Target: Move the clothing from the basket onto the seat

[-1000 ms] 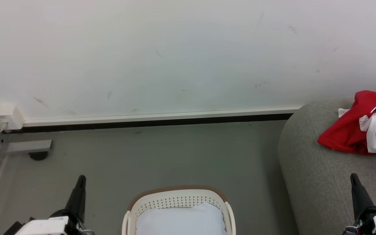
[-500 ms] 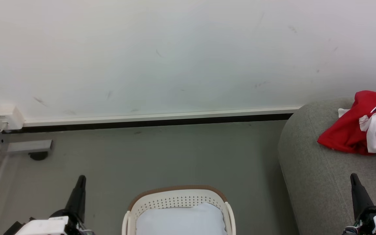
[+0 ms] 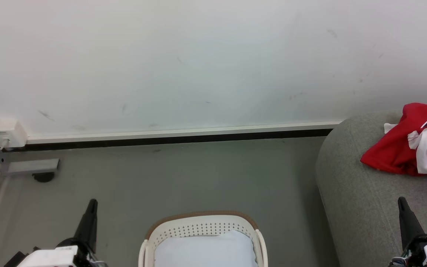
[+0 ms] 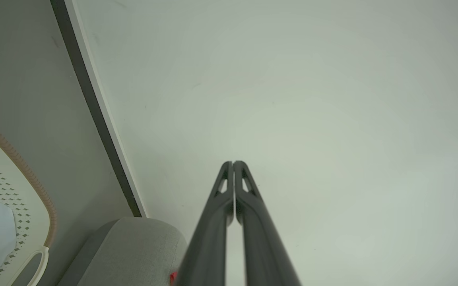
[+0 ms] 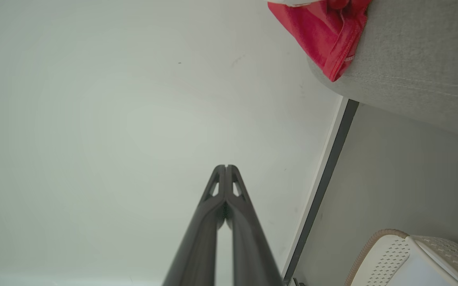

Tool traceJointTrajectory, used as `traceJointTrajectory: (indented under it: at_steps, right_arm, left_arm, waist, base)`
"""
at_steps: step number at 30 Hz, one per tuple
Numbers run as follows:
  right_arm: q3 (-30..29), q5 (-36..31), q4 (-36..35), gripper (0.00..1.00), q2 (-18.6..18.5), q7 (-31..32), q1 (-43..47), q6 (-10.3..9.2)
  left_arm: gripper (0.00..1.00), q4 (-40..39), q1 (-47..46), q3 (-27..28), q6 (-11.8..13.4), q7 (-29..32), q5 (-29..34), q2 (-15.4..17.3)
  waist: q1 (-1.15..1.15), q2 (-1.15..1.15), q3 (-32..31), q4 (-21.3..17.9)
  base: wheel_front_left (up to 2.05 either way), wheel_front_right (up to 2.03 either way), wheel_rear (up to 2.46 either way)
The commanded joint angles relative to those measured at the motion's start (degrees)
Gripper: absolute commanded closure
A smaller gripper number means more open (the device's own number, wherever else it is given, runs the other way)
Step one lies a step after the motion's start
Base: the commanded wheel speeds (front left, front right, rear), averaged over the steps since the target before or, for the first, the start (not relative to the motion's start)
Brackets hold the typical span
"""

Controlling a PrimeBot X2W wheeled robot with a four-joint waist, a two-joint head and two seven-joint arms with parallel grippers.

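Jersey (image 3: 395, 155) runs off the right edge — basket (image 3: 198, 227) off the bottom

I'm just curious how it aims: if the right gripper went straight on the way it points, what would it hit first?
Probably the white wall: the right gripper, shut, aims at it with nothing seen between. The red jersey on the seat lies off to one side.

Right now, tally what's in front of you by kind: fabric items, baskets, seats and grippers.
Fabric items: 2, red jersey on the seat, pale cloth in the basket
Baskets: 1
Seats: 1
Grippers: 2, left gripper, right gripper, both shut
Total: 6
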Motion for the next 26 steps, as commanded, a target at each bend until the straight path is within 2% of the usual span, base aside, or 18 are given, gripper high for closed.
traceJointTrajectory:
  at_steps: [1,26]
  right_arm:
    - [-0.2,-0.3,0.1,1.0,0.0,0.2,-0.7,-0.12]
    - [-0.4,-0.4,0.2,1.0,0.1,0.2,-0.7,-0.12]
  left_arm:
    - [1.0,-0.2,-0.5,0.1,-0.2,0.2,-0.8,0.4]
    - [1.0,-0.2,-0.5,0.1,-0.2,0.2,-0.8,0.4]
  waist:
    - [0.0,0.0,0.0,0.0]
    - [0.0,0.0,0.0,0.0]
  base:
    - [0.0,0.0,0.0]
    - [0.0,0.0,0.0]
